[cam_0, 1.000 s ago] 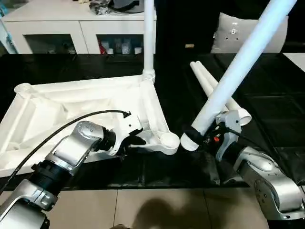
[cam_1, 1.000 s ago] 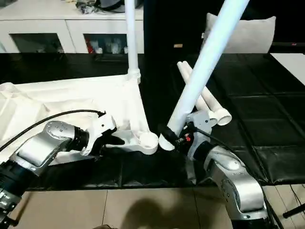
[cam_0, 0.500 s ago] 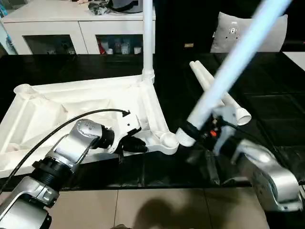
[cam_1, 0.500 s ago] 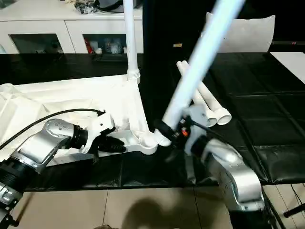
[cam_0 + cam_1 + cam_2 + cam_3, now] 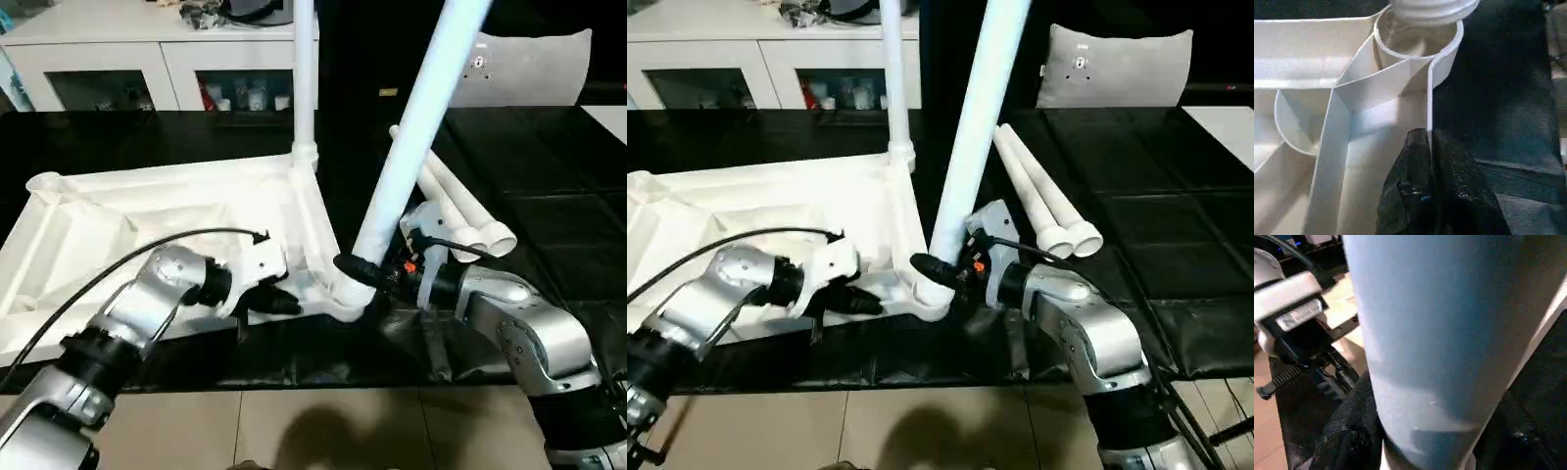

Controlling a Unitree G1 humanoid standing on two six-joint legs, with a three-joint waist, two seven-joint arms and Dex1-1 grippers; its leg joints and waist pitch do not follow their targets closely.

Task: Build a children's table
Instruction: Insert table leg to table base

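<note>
At the top's (image 5: pixel 147 211) near socket (image 5: pixel 345 289) my right gripper (image 5: pixel 377 277) clasps a second leg (image 5: pixel 411 127), unseated; left gripper (image 5: pixel 279 302) pinches the rim; one leg stands (image 5: pixel 305 73), two spares (image 5: pixel 460 201) wait.

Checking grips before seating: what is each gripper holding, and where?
Right gripper clamps the long white tubular leg near its lower end. Left gripper pinches the white plastic tabletop's edge wall.

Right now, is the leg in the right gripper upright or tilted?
Tilted. The leg leans up and away from the right gripper, its lower end at the top's near corner socket; seating cannot be told.
</note>
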